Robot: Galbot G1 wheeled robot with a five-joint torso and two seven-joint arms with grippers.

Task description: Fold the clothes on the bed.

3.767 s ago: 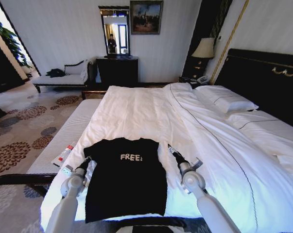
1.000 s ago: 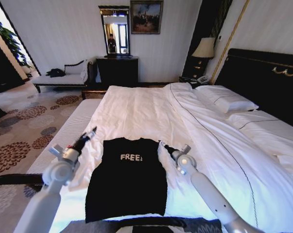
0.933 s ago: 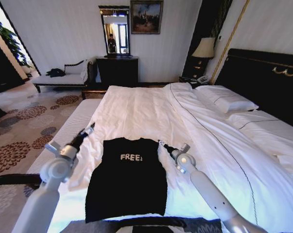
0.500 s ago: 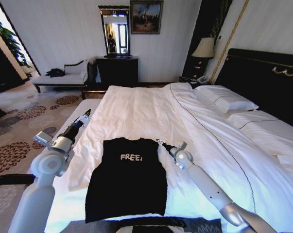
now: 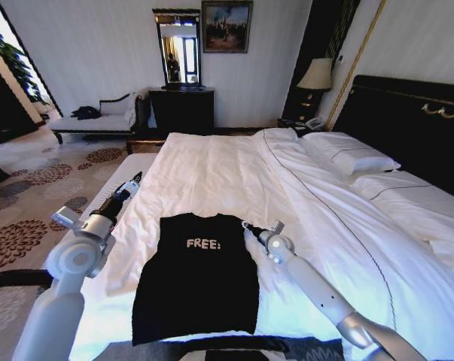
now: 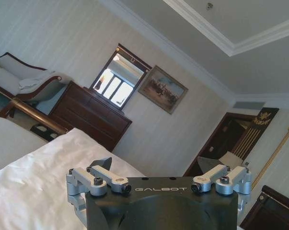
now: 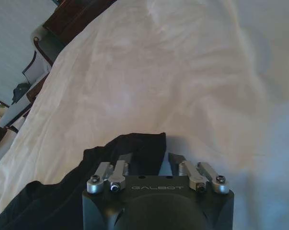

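The clothes, a black T-shirt (image 5: 193, 277) with white "FREE!" lettering, lie flat near the foot of the bed (image 5: 211, 169), both sleeves tucked in so the shape is a narrow rectangle. My right gripper (image 5: 246, 226) is low at the shirt's right shoulder corner. In the right wrist view it (image 7: 151, 160) is open, one finger over the black cloth (image 7: 63, 194) and the other over the white sheet. My left gripper (image 5: 133, 180) is raised above the bed's left edge, well clear of the shirt. In the left wrist view it (image 6: 156, 166) is open and holds nothing.
White pillows (image 5: 352, 159) and a turned-back duvet lie on the right by the dark headboard (image 5: 411, 120). A padded bench (image 5: 110, 197) runs along the bed's left side. A dark dresser (image 5: 181, 110), a chaise (image 5: 99, 120) and a lamp (image 5: 315, 75) stand by the far wall.
The shirt's left sleeve, spread out 3.8 s ago, is now folded in. Since then my left gripper has risen and swung out left, and my right gripper is now closing at the shoulder corner.
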